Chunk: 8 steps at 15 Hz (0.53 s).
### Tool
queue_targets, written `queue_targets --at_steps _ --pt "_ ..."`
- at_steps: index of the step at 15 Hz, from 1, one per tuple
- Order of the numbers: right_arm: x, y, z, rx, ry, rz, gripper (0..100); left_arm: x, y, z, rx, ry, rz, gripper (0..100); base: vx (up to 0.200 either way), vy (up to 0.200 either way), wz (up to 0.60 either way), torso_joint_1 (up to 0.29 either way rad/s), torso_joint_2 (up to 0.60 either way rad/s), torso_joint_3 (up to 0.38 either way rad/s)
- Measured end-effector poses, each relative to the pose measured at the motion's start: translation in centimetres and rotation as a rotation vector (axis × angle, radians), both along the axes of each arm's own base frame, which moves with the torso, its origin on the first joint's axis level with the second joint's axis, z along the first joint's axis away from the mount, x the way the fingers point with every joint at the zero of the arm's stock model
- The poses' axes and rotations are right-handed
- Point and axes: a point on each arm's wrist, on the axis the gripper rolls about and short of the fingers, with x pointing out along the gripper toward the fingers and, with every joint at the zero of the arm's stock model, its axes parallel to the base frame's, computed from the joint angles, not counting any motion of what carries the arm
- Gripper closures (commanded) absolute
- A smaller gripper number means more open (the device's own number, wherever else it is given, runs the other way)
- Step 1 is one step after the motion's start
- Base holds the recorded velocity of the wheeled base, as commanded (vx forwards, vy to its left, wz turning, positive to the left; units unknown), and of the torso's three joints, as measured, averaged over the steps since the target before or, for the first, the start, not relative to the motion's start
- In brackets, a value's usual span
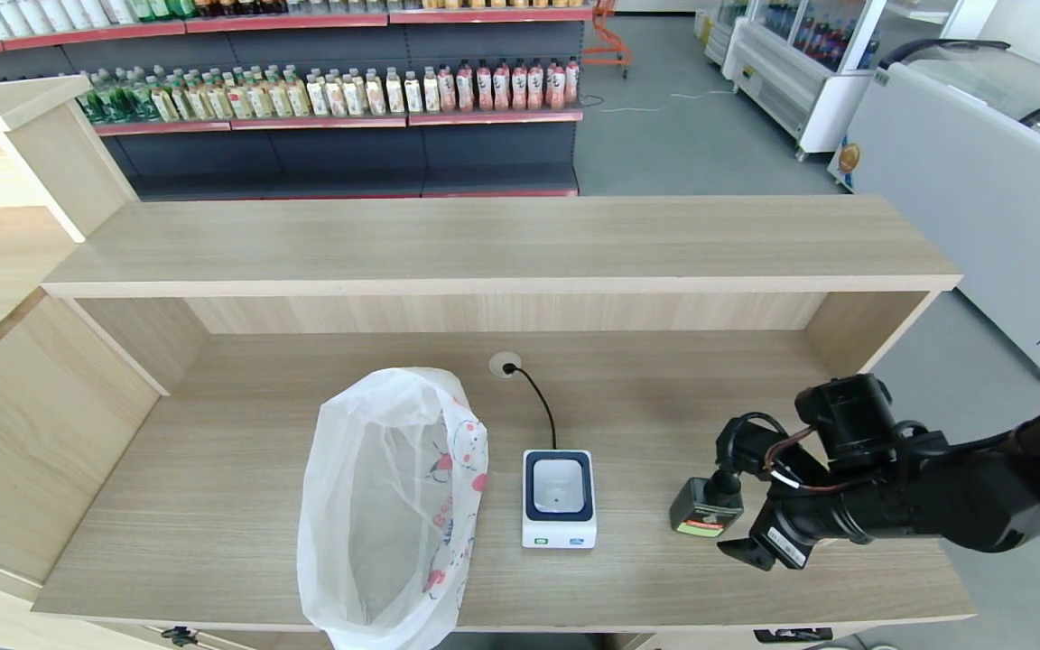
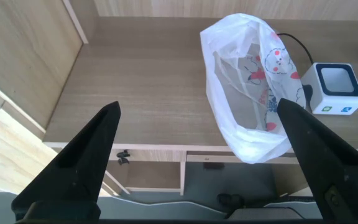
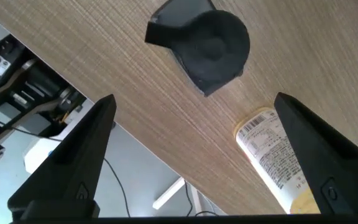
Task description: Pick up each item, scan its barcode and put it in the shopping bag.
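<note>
The right tool (image 3: 194, 99) hangs low over the right front part of the tabletop (image 1: 213, 506), its fingers spread wide and holding nothing. Two items lie ahead of it. A dark item (image 3: 204, 46) sits close to the midline between the fingers, a little beyond their tips. In the head view it stands between the tool and the scanner (image 1: 559, 496). A pale tube (image 3: 272, 158) lies flat near the tabletop's edge, barcode label facing up, nearer one finger than the other. Its long axis slants against the line on which the fingers would close — neither square to it nor along it.

The shopping bag (image 1: 394, 506) stands open just beside the scanner, on its left. The left tool (image 2: 199, 107) is likewise wide and empty, hovering off the tabletop's near edge on the bag's side, well apart from both items.

The right arm is plainly the nearer one, so the pick likely falls to it. The dark item seems to call for a near-straight advance. The tube would need a sideways shift and a wrist turn — enough for the fingers to straddle its narrow width.
</note>
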Motion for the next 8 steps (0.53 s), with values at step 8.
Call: queue_targets --at_steps 8 --pt "2.1 2.0 -2.7 0.035 -0.007 0.067 0 0.0 0.0 0.0 0.000 0.000 0.000 0 0.000 0.000 0.00 0.000 0.00 0.000"
